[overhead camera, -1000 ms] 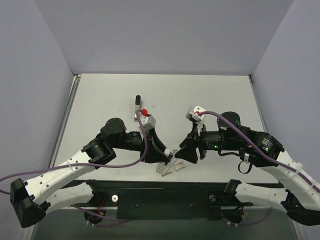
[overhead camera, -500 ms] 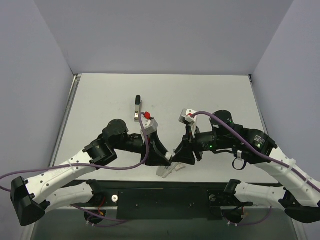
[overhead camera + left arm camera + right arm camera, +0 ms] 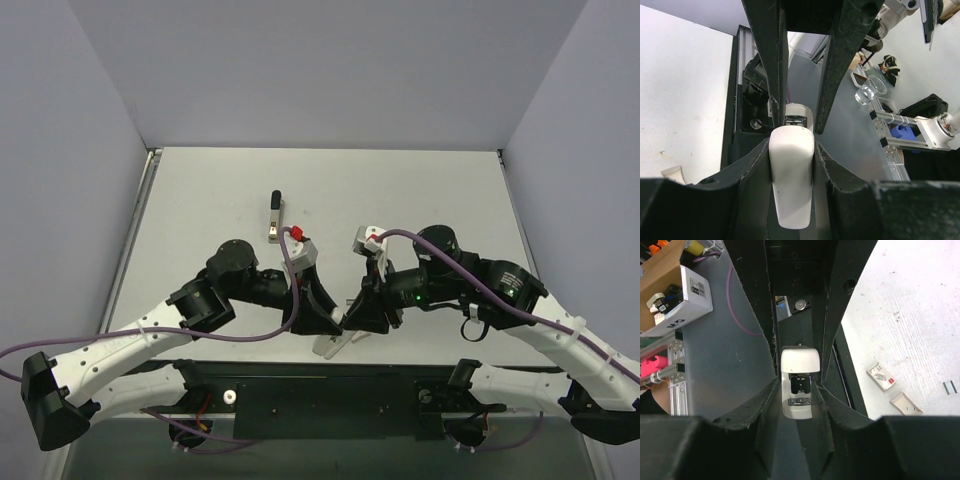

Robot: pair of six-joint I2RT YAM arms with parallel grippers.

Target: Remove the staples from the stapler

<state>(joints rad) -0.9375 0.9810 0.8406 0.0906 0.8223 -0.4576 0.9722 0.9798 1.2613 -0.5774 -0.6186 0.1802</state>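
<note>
The stapler's white shell (image 3: 345, 320) hangs above the table's near edge between both grippers. My left gripper (image 3: 332, 318) is shut on it; in the left wrist view the shell (image 3: 791, 185) is pinched between my fingers (image 3: 752, 175). My right gripper (image 3: 358, 314) faces it from the right, its fingertips (image 3: 774, 385) closing around the shell's other end (image 3: 800, 360), whose open side shows black and metal parts. The black-ended metal inner bar (image 3: 275, 215) lies apart on the table. A tiny grey strip like the staples (image 3: 950, 386) lies on the table.
Two small white tabs (image 3: 335, 345) lie on the table just under the grippers; they also show in the right wrist view (image 3: 882, 377). The table's front edge and the black base rail (image 3: 320, 385) are directly below. Grey walls enclose the table's sides and back.
My right gripper has moved left and closed in around the stapler shell held by my left gripper. The left arm has shifted slightly right and nearer. The inner bar has not moved.
</note>
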